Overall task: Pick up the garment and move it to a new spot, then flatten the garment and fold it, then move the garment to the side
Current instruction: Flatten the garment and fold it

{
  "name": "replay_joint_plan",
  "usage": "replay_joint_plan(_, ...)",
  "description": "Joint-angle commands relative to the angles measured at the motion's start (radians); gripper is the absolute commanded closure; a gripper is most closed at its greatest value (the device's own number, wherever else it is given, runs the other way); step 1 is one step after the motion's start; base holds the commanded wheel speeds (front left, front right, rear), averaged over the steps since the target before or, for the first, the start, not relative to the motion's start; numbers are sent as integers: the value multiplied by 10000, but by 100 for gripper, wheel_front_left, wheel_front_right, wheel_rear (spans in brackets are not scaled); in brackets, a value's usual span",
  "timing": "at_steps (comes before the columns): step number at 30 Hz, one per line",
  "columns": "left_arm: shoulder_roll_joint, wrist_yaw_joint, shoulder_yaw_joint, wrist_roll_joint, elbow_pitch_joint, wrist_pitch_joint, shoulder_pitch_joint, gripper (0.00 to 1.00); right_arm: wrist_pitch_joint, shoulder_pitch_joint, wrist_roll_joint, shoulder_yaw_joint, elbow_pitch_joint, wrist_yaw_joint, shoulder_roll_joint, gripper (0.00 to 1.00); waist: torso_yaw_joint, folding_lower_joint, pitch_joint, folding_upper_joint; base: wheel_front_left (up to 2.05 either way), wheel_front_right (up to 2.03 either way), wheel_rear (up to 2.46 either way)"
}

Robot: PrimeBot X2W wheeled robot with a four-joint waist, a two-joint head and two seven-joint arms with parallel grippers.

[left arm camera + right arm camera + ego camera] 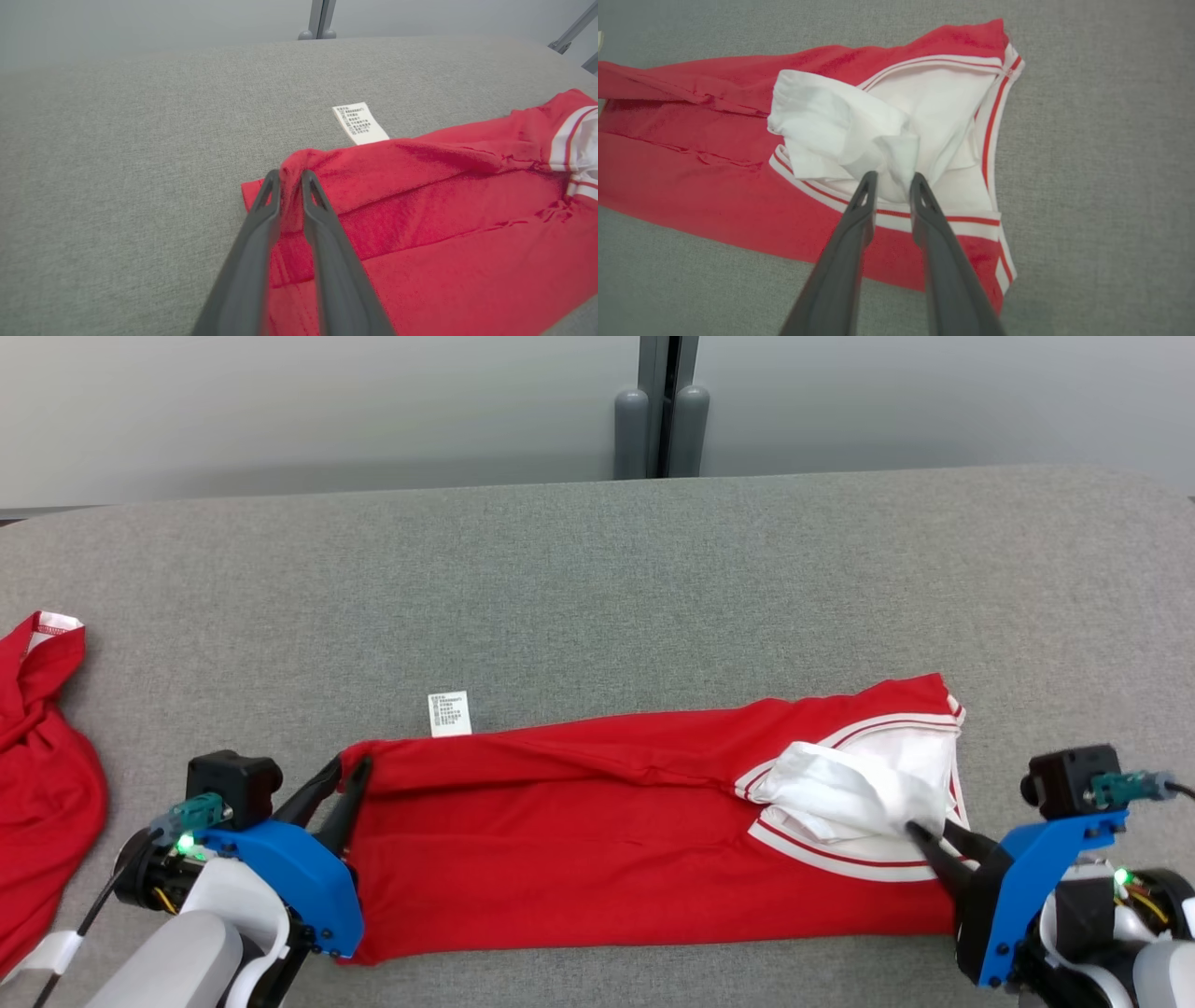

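My head view adds a crumpled red cloth (42,775) left of the garment (607,840). The left pincer (290,177) pinches its red hem; the right pincer (894,177) pinches bunched white lining (840,121).

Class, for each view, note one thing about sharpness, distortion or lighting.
Head view: even soft light, garment sharp. Left wrist view: table edge bows, left claw blurs near the lens. Right wrist view: white lining looks washed out.

A white care label (449,713) stuck out from the red garment (560,840). It carried small printed lines, too small to read.
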Motion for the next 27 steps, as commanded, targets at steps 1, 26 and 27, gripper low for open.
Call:
replay_joint_plan(1,-109,131,82,5,95,-201,158,0,107,361,-21,-25,-207,5,107,0,11,1,-38,1,0,0,0)
replay_joint_plan(26,-2030,1121,3068,1562,-811,-3140,2172,0,-1858,150,-575,-2326,579,5,1138,0,431,1,-884,1,0,0,0)
replay_joint_plan(27,-2089,1056,3167,1691,-795,-3141,2257,0,-2029,9,-497,-2360,878,5,1135,0,443,1,-891,1,0,0,0)
